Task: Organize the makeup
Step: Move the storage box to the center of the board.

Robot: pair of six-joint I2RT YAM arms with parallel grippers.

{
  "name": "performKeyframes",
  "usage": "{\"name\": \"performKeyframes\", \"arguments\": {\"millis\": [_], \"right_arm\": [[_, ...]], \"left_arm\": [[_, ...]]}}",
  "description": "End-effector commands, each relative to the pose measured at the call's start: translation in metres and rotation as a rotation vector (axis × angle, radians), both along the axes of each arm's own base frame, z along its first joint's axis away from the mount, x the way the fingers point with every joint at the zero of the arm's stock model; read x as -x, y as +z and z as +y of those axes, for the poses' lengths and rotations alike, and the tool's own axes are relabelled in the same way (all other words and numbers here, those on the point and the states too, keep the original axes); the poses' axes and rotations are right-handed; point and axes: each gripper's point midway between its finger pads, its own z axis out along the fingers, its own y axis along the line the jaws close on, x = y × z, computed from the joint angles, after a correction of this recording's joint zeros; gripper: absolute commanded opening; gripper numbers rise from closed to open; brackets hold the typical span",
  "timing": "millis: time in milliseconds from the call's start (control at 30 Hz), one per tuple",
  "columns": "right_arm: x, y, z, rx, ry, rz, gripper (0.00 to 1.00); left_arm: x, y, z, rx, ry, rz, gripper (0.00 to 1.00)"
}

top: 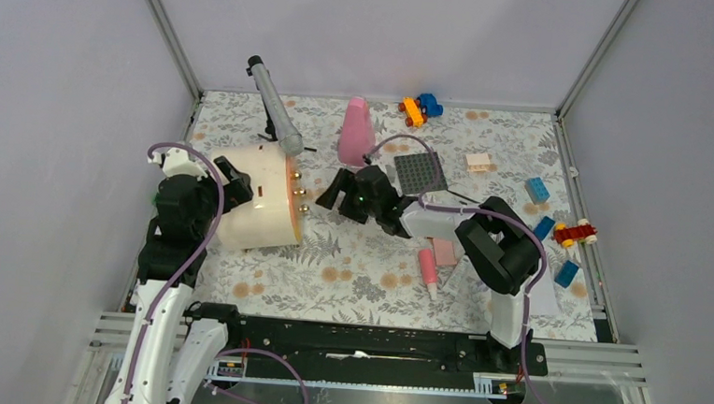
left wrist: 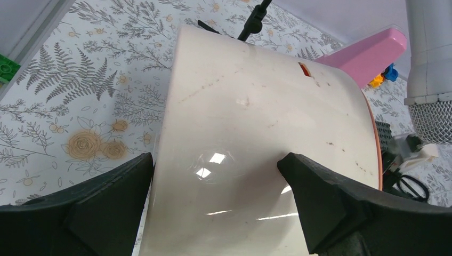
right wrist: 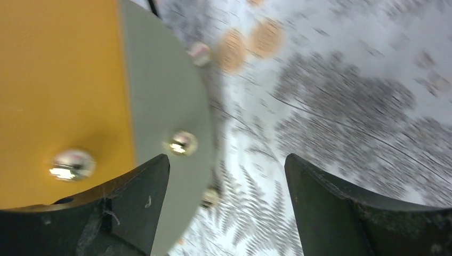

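Your left gripper (left wrist: 214, 162) is spread wide over the cream case (top: 258, 201), gripping nothing. Your right gripper (right wrist: 226, 165) is open and empty at the case's studded base. Pink tube (top: 429, 270) and pink compact (top: 445, 252) lie right of the case. Clamp squarely so it can't roll.

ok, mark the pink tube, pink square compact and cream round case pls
pink tube (top: 428, 266), top view, middle of its body
pink square compact (top: 446, 254), top view, centre of its exposed face
cream round case (left wrist: 256, 122), left wrist view, on its curved side wall
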Motion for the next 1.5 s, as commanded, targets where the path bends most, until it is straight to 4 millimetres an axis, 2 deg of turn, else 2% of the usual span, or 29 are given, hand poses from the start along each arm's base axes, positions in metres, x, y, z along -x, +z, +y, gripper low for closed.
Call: {"name": "performKeyframes", "arguments": {"millis": [0,167,400,633,900,1033,1200,1333,1467], "right_arm": [[0.013,-0.002,-0.012,-0.075,0.031,0.026,0.84],[0.042,-0.002,0.008,-0.205,0.156,0.056,0.75],[0.082,0.014,0.033,-0.250,0.228,0.015,0.75],[0.121,0.018,0.044,-0.241,0.245,0.006,0.75],[0.137,0.022,0.059,-0.242,0.262,-0.006,0.76],[0.131,0.025,0.046,-0.190,0.209,-0.037,0.77],[0.122,0.025,0.007,-0.061,0.094,-0.077,0.77],[0.121,0.027,-0.020,0.006,0.044,-0.104,0.78],[0.112,0.037,-0.036,0.028,0.004,-0.142,0.82]], "left_arm": [[0.002,-0.023,-0.024,0.037,-0.124,0.073,0.99],[0.001,-0.024,-0.030,0.044,-0.155,0.076,0.99],[-0.001,-0.027,-0.035,0.049,-0.185,0.084,0.99],[-0.001,-0.029,-0.035,0.051,-0.190,0.091,0.99],[-0.001,-0.028,-0.036,0.049,-0.196,0.088,0.99],[-0.001,-0.029,-0.033,0.044,-0.176,0.090,0.99],[0.001,-0.026,-0.010,0.009,-0.045,0.101,0.99],[0.003,-0.007,0.001,0.004,0.025,0.055,0.99],[-0.001,0.023,0.003,0.017,0.043,-0.005,0.99]]}}
